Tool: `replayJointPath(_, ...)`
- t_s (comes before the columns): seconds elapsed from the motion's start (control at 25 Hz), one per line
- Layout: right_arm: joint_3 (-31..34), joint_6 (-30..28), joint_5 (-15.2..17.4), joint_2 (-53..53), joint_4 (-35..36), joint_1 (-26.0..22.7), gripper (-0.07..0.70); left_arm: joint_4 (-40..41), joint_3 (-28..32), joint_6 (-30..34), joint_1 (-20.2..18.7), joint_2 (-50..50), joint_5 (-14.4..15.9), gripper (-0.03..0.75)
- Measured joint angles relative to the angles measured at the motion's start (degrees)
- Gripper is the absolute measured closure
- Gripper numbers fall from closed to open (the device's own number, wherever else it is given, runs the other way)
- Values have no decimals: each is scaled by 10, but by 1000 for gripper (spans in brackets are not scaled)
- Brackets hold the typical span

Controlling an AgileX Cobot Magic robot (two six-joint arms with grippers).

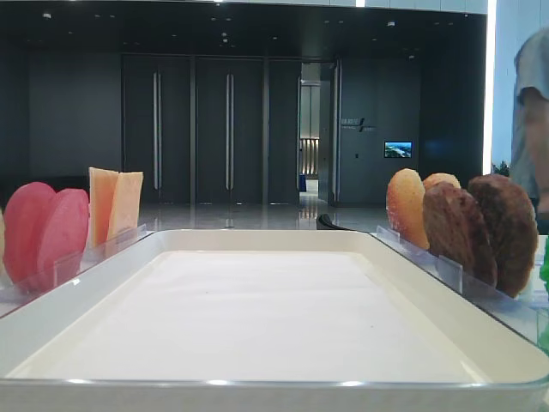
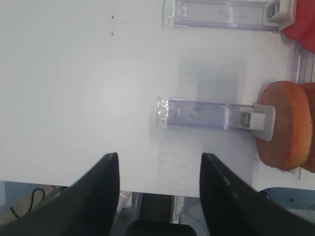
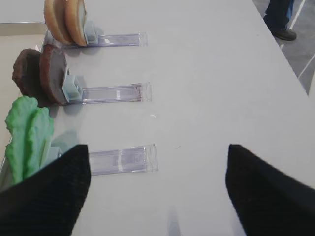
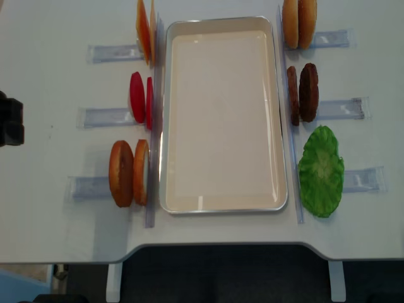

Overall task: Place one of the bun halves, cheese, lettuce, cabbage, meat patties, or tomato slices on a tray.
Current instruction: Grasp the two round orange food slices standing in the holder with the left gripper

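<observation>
The white tray (image 4: 221, 113) lies bare in the middle. Left of it stand cheese (image 4: 144, 28), tomato slices (image 4: 137, 96) and bun halves (image 4: 126, 173). On its right are more bun halves (image 4: 298, 22), meat patties (image 4: 303, 93) and green leaves (image 4: 322, 170); which is lettuce or cabbage I cannot tell. My left gripper (image 2: 160, 156) is open and holds nothing, above the table's front edge, left of a bun (image 2: 283, 125). My right gripper (image 3: 157, 147) is open over bare table, right of the leaves (image 3: 27, 137) and patties (image 3: 44, 76).
Clear plastic holders (image 4: 104, 117) stick out from each food pair on both sides. A dark block (image 4: 9, 120), apparently part of the left arm, sits at the left edge of the overhead view. A person (image 1: 532, 112) stands beyond the table's right side.
</observation>
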Motion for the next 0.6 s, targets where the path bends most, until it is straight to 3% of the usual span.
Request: replayJointPath(0.6,0,0,0,0,0,0,84,-59,0,-1,0,11,0,256)
